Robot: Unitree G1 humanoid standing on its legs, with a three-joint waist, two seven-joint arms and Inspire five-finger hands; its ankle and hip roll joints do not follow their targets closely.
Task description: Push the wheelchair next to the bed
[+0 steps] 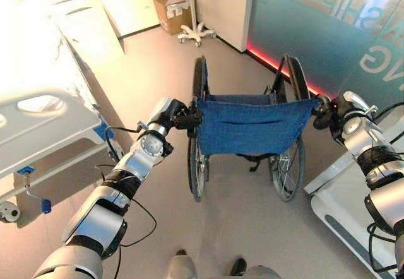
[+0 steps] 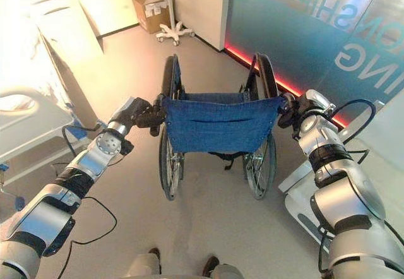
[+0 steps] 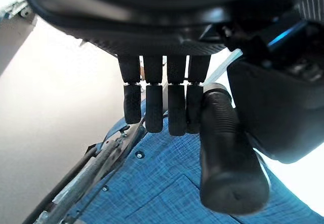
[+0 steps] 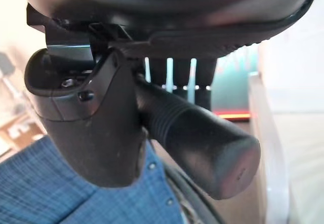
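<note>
The wheelchair [image 1: 252, 124], with a blue cloth backrest and black wheels, stands on the floor straight ahead with its back toward me. My left hand [image 1: 183, 116] is on its left push handle [image 3: 225, 153]; the fingers [image 3: 152, 107] lie on one side of the grip and the thumb on the other. My right hand [image 1: 328, 112] is wrapped round the right push handle [image 4: 202, 138], with the thumb [image 4: 96, 127] across it. A white bed [image 1: 38, 127] with side rails lies to the left of the chair, a little apart from it.
A second white bed frame [image 1: 341, 197] lies close on the right. A teal glass wall [image 1: 328, 33] with a red light strip runs behind the chair. A cardboard box [image 1: 170, 11] and a wheeled stand [image 1: 196, 34] sit at the far end. Open floor lies ahead on the left.
</note>
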